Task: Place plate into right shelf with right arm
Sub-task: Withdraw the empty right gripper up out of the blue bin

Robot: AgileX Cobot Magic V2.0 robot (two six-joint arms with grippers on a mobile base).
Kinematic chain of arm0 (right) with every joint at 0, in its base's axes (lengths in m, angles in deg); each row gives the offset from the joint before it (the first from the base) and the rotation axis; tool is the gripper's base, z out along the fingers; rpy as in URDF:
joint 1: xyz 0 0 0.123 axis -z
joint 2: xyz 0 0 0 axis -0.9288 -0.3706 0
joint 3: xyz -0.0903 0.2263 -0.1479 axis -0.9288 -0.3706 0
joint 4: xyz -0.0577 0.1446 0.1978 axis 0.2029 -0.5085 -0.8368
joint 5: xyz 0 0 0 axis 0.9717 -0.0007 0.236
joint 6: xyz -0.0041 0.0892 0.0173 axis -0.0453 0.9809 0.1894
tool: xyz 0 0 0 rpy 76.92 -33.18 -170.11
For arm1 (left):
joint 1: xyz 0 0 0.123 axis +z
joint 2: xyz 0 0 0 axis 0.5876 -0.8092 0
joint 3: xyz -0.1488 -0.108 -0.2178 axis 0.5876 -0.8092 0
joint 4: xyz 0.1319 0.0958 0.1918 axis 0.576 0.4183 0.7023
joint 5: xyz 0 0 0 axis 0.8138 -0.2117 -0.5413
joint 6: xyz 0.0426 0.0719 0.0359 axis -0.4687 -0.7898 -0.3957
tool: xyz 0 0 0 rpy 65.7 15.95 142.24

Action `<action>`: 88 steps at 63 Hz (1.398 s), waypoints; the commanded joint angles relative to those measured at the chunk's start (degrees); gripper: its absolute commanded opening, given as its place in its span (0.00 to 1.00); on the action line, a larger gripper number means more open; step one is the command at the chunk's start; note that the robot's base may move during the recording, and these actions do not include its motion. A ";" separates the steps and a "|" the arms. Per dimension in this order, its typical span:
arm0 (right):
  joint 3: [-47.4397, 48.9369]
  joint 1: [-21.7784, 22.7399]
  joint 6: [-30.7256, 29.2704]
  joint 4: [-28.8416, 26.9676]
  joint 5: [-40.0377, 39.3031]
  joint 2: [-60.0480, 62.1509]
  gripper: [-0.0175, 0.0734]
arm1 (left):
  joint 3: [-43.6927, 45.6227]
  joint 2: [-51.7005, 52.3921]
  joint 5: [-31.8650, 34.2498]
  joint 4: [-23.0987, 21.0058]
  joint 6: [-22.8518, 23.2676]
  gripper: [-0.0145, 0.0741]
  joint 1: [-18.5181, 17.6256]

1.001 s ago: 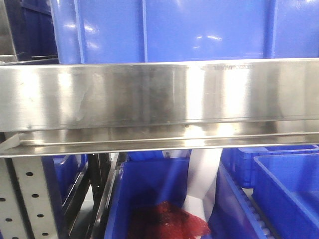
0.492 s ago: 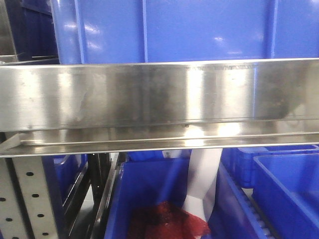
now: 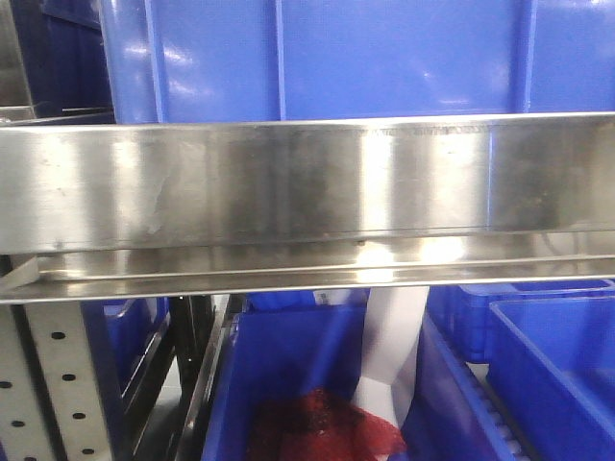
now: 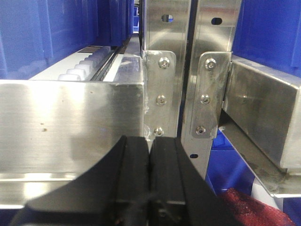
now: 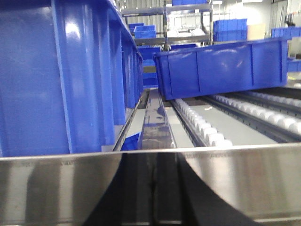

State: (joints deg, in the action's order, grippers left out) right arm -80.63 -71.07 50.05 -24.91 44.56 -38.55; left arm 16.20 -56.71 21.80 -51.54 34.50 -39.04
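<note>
No plate shows in any view. My left gripper (image 4: 149,141) is shut and empty, its black fingers (image 4: 134,174) pressed together close in front of a steel shelf beam (image 4: 70,127) and the upright post (image 4: 162,70). My right gripper (image 5: 153,162) shows only as a dark shape against the steel front beam (image 5: 56,188) of a roller shelf, with its two fingers together and nothing between them. Neither gripper appears in the front view.
A wide steel shelf beam (image 3: 288,192) fills the front view, with a large blue bin (image 3: 336,58) above. Below are blue bins (image 3: 288,375), one holding something red (image 3: 327,427). In the right wrist view, blue bins (image 5: 61,75) (image 5: 221,66) sit on roller tracks (image 5: 202,125).
Only the reflections on the steel beam have shifted slightly at its right end. Nothing else has visibly moved.
</note>
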 commanded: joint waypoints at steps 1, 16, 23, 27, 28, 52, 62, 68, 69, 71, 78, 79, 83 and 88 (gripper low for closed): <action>0.24 -0.04 -2.65 -1.47 -4.05 0.85 0.25 | -0.57 0.36 4.92 -0.35 0.16 0.11 0.06; 0.24 -0.04 -4.94 -1.47 -3.77 0.85 0.25 | -0.57 0.36 4.92 -0.35 0.16 0.11 0.06; 0.24 -0.04 -4.94 -1.47 -3.57 0.85 0.25 | -0.57 0.36 4.92 -0.35 0.16 0.11 0.06; 0.24 -0.04 -4.94 -1.47 -3.05 0.85 0.25 | -0.57 0.36 4.92 -0.35 0.16 0.11 0.06; 0.24 -0.04 -4.94 -1.47 -2.93 0.85 0.25 | -0.57 0.36 4.92 -0.35 0.16 0.11 0.06; 0.24 -0.04 -4.94 -1.47 -1.01 0.85 0.25 | -0.57 0.36 4.92 -0.35 0.16 0.11 0.06; 0.24 -0.04 -4.68 -1.47 -1.02 0.85 0.25 | -0.57 0.36 4.92 -0.35 0.16 0.11 0.06; 0.24 -0.04 -4.62 -1.47 -1.01 0.85 0.25 | -0.57 0.36 4.92 -0.35 0.16 0.11 0.06; 0.24 -0.04 -4.62 -1.47 -1.01 0.85 0.25 | -0.57 0.36 4.92 -0.35 0.16 0.11 0.06; 0.24 -0.04 -4.62 -1.54 -1.01 0.85 0.25 | -0.57 0.36 4.92 -0.35 0.16 0.11 0.06; 0.24 -0.04 -4.62 -3.02 -1.01 0.85 0.25 | -0.57 0.36 4.92 -0.35 0.16 0.11 0.06; 0.24 -0.04 -4.62 -3.16 -1.01 0.85 0.25 | -0.57 0.36 4.92 -0.35 0.16 0.11 0.06; 0.24 -0.04 -4.67 -3.26 -1.01 0.85 0.25 | -0.57 0.36 4.92 -0.35 0.16 0.11 0.06; 0.24 -0.04 -4.72 -3.26 -0.96 0.85 0.25 | -0.57 0.36 4.92 -0.35 0.16 0.11 0.06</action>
State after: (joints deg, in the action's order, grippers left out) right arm -80.63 -71.07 45.74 -27.90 48.21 -38.55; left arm 16.20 -56.71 21.80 -51.54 34.50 -39.04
